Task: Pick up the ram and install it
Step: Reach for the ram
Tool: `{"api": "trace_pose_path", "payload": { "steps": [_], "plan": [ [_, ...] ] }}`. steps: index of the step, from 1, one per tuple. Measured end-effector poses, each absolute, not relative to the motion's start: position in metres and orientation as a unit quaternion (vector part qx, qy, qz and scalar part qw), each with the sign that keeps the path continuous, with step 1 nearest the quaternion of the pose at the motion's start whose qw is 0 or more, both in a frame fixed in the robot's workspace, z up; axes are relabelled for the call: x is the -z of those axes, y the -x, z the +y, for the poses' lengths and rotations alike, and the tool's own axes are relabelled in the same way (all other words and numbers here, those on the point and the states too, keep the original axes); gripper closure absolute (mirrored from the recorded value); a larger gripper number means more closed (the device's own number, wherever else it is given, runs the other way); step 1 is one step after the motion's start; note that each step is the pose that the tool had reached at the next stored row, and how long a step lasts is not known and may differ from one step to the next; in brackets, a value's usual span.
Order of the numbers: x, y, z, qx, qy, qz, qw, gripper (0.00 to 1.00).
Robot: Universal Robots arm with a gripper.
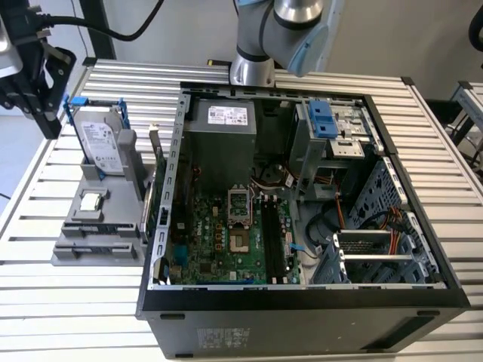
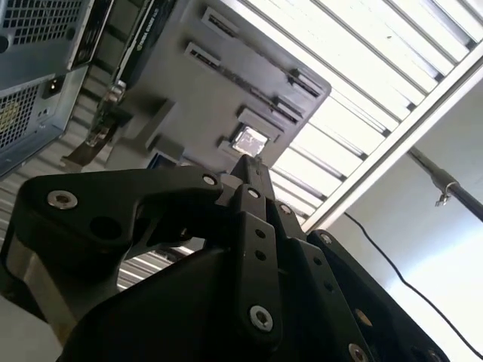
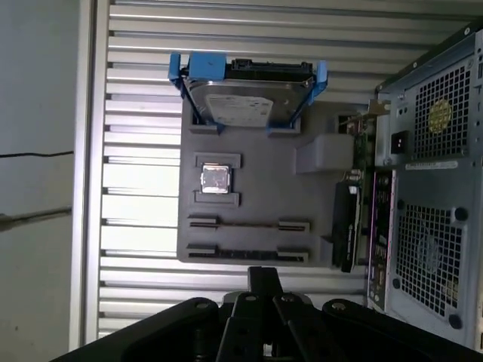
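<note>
Ram (image 3: 249, 223) — long, narrow dark circuit-board stick, edge-on in grey plastic holder (image 3: 256, 151); likely light, stiff, fragile — grip its long edges. Black tool (image 3: 264, 274) nearby, fingers together, empty.

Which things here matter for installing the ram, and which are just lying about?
Job: ram, on edge in the grey holder; gripper; black motherboard slots.
Lying about: hard drive; processor chip; expansion card.

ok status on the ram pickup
Gripper shut, empty, off the gray parts holder. Ram apparently edge-up in one of its slots, untouched. Nothing over it.
</note>
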State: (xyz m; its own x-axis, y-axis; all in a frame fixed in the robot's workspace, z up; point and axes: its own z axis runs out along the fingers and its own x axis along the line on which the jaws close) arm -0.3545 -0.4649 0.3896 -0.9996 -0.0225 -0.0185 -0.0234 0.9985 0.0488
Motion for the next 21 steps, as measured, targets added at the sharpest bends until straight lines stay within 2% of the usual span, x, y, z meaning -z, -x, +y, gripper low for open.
{"api": "trace_pose_path", "payload": {
  "steps": [8,21],
  "plan": [
    [-0.389,0.357,-0.476,-0.024,0.011,1.000,0.009,1.00],
    [-0.389,0.357,-0.479,-0.024,0.011,1.000,0.009,1.00]
  ]
}}
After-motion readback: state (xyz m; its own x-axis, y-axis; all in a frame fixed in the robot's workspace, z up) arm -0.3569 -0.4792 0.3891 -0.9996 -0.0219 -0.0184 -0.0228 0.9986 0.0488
